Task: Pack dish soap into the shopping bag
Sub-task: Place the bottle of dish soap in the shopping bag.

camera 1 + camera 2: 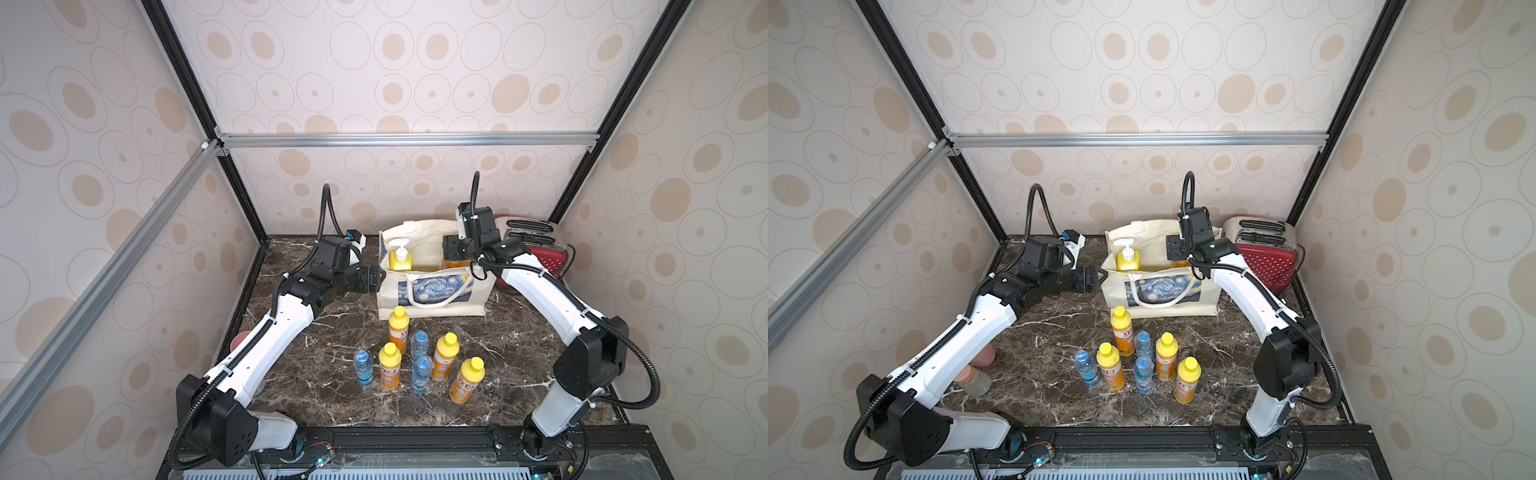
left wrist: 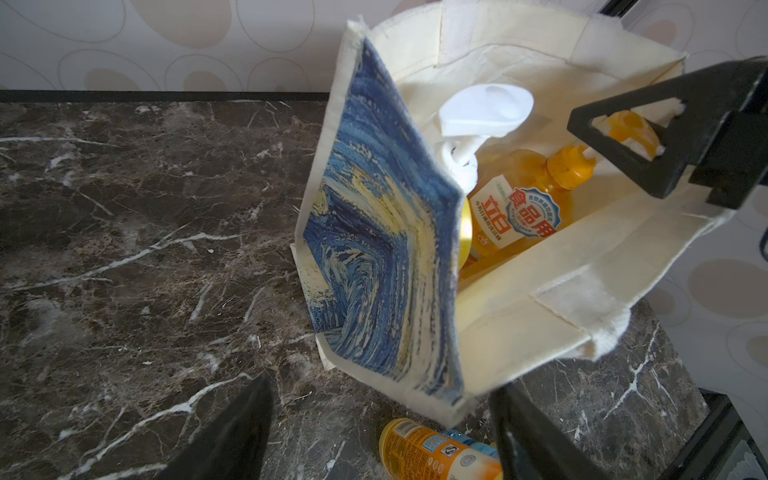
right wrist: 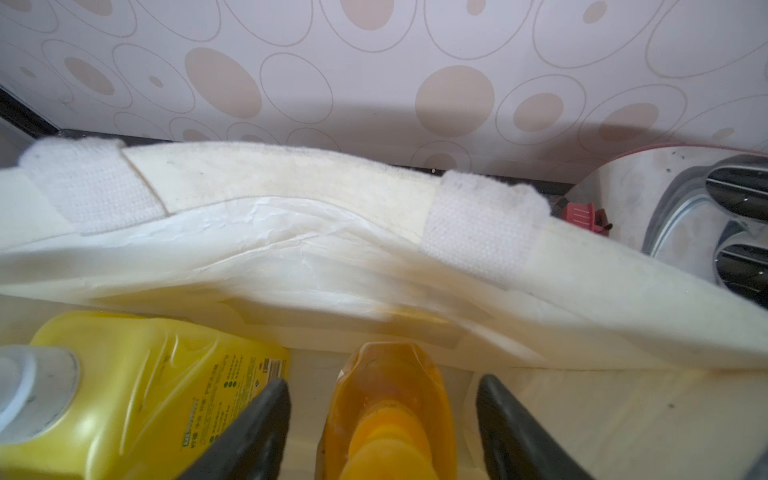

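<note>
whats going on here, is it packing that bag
Yes, the robot is loading dish soap into the tote. The right gripper reaches into the tote, jaws open either side of the amber bottle, next to the yellow pump bottle. The left gripper sits open at the tote's end. Four small orange bottles stand on the table, unpacked, among three water bottles.

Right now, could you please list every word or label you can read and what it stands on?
"立白": label of the amber, orange-pump dish soap bottle inside the cream canvas tote.
"食品用": blue-rimmed badge on that label.
Too small or blurred: print on the big yellow plastic pump bottle; labels of the small orange yellow-capped bottles and clear blue-capped water bottles.
</note>
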`<state>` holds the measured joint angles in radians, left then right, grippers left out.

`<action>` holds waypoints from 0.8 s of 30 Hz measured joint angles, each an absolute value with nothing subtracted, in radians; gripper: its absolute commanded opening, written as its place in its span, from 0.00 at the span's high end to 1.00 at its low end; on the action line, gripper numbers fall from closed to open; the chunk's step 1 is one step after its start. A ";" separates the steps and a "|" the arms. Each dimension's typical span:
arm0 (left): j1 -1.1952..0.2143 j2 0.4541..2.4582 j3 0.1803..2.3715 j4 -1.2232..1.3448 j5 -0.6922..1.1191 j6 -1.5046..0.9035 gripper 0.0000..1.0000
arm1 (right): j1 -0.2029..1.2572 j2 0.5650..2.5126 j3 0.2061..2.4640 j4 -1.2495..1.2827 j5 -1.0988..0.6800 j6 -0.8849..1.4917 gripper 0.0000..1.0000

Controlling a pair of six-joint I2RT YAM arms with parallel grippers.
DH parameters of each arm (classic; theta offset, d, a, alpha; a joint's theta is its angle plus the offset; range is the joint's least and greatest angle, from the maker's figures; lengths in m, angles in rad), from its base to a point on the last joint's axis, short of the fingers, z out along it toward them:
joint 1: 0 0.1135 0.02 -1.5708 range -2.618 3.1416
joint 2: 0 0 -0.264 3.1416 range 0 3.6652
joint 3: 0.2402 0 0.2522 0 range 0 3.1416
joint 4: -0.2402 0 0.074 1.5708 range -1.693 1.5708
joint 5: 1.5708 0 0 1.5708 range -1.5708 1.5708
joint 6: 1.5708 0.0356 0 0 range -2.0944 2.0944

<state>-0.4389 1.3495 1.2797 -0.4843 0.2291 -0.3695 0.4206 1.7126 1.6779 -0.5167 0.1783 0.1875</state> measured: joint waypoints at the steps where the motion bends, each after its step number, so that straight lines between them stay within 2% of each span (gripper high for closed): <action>1: -0.439 1.348 1.280 -0.484 0.229 -0.369 0.18 | 0.421 1.711 1.695 -0.525 0.173 0.186 0.16; 5: -0.439 1.337 1.279 -0.484 0.226 -0.369 0.17 | 0.421 1.678 1.748 -0.558 0.143 0.170 0.10; 12: -0.439 1.314 1.280 -0.488 0.217 -0.369 0.16 | 0.421 1.528 1.821 -0.650 0.126 0.140 0.06; 18: -0.439 1.328 1.357 -0.537 0.158 -0.369 0.16 | 0.371 1.483 1.873 -0.775 0.171 0.125 0.11; 24: -0.418 1.394 1.520 -0.546 0.131 -0.383 0.16 | 0.279 1.590 1.889 -0.902 0.150 0.132 0.14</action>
